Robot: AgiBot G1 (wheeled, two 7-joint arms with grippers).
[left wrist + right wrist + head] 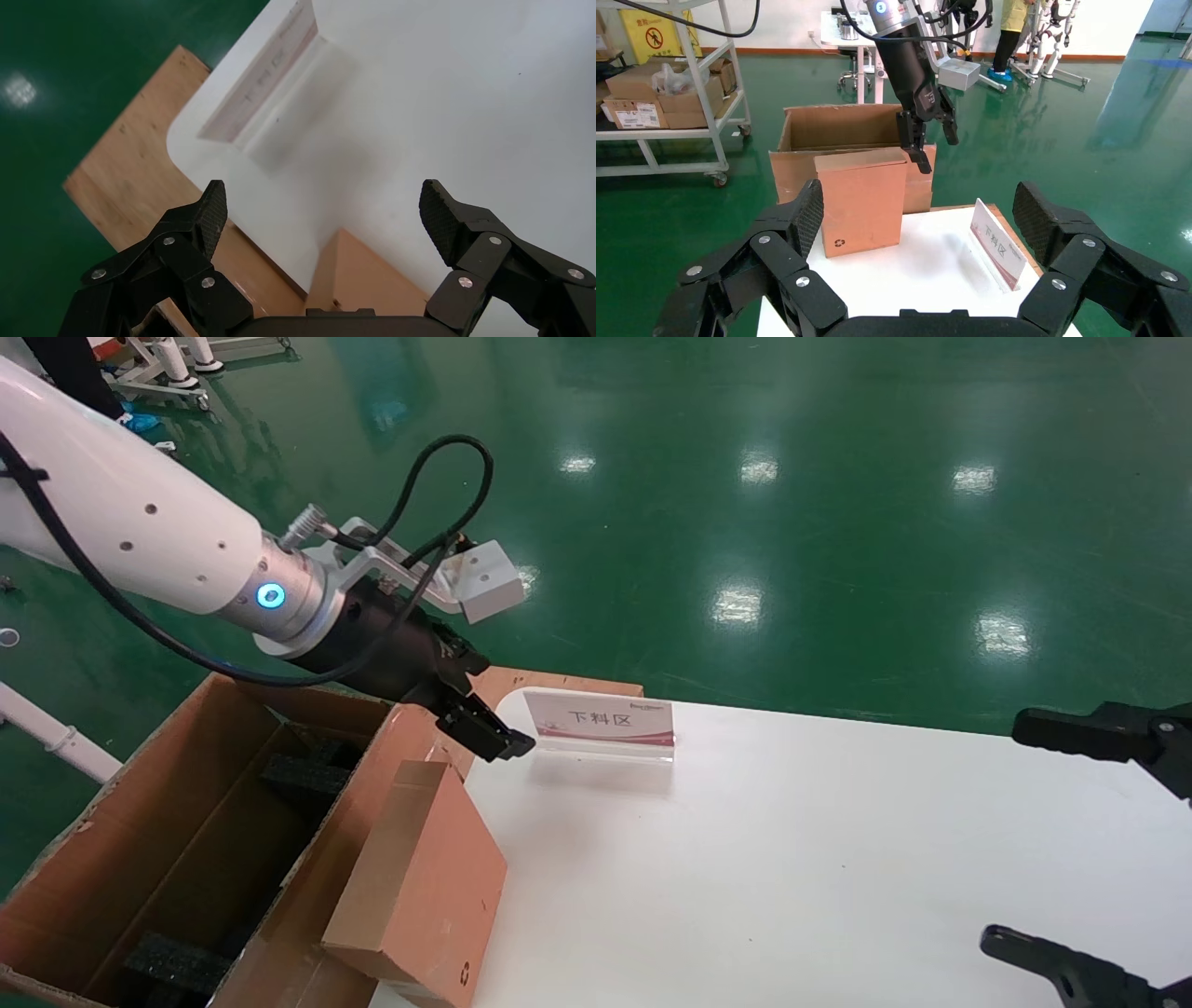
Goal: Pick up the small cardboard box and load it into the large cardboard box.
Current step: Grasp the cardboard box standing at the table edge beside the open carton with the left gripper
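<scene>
Beside small cardboard box (419,882), left gripper (484,728) spread apart, empty. Box upright at table (792,859) edge, beside large cardboard box (121,877). Lower straight, straddle top edge, close squarely. Right gripper (916,217) parked, open.

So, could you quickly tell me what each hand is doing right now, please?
Left hand: open, empty, hovering beside the small cardboard box.
Right hand: open, empty, parked at the table's right edge.
</scene>
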